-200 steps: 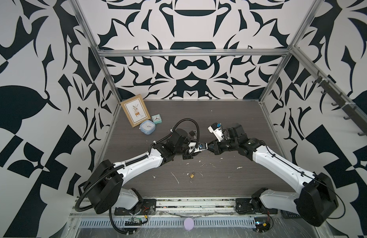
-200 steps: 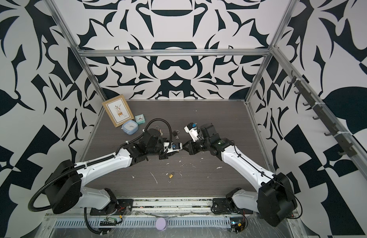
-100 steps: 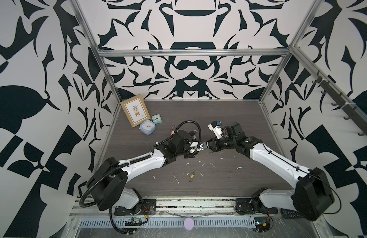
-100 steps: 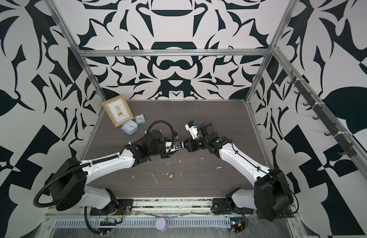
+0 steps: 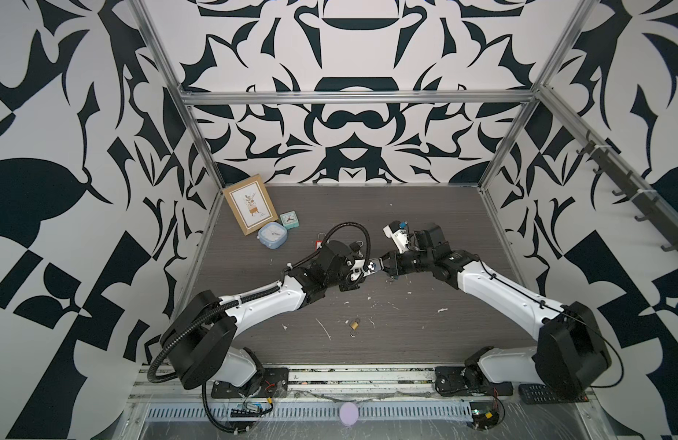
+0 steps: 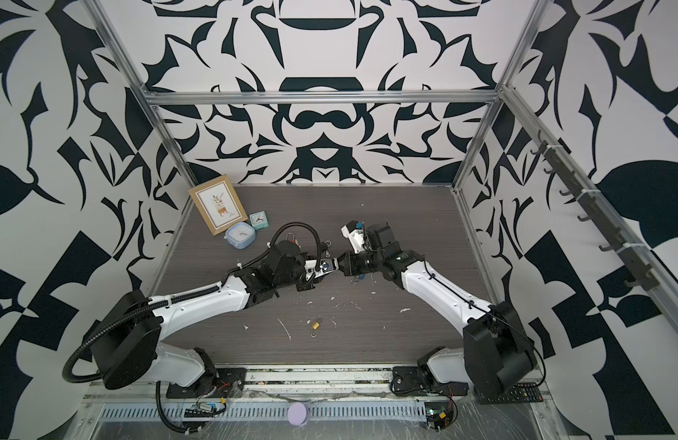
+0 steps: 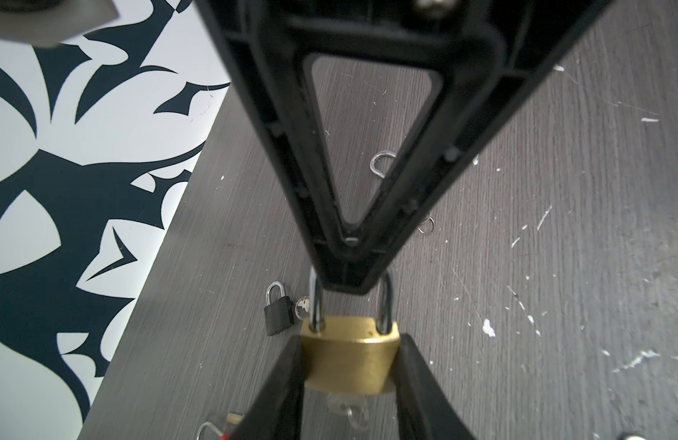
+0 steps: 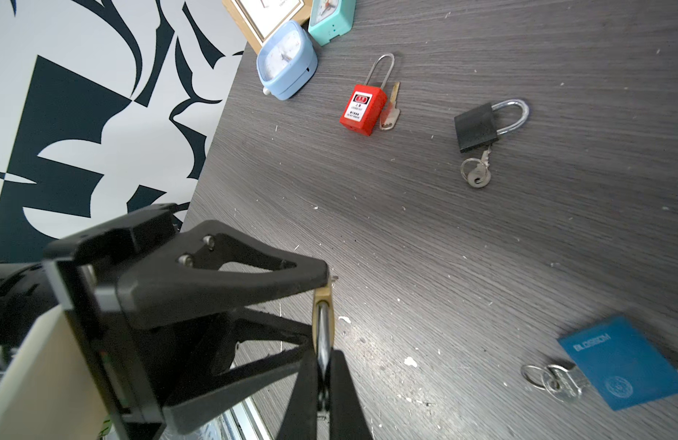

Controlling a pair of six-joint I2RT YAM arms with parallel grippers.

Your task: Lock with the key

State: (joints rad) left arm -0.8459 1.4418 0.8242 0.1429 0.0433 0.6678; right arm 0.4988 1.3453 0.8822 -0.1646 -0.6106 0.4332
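Observation:
The lock is a brass padlock point(image 7: 349, 362), held above the table where both arms meet. My left gripper point(image 7: 349, 343) is shut on the sides of its body. My right gripper point(image 8: 324, 356) is shut on its steel shackle point(image 8: 323, 331), with both legs of the shackle in the body. A pale key on a ring point(image 7: 345, 409) shows just below the body. It is blurred, and I cannot tell whether it sits in the keyhole. In both top views the left gripper point(image 5: 362, 266) and right gripper point(image 5: 383, 263) meet tip to tip at mid-table, hiding the lock.
On the table lie a red padlock point(image 8: 362, 108) with a key point(image 8: 390, 110), a black padlock point(image 8: 478, 125) with its key point(image 8: 476, 173), a blue padlock point(image 8: 627, 362), and a small brass padlock point(image 5: 354, 324). Two clocks point(image 5: 272, 235) and a picture frame point(image 5: 250, 204) stand back left.
The joined grippers have edged slightly toward the back with the lock between them. Both grips are unchanged.

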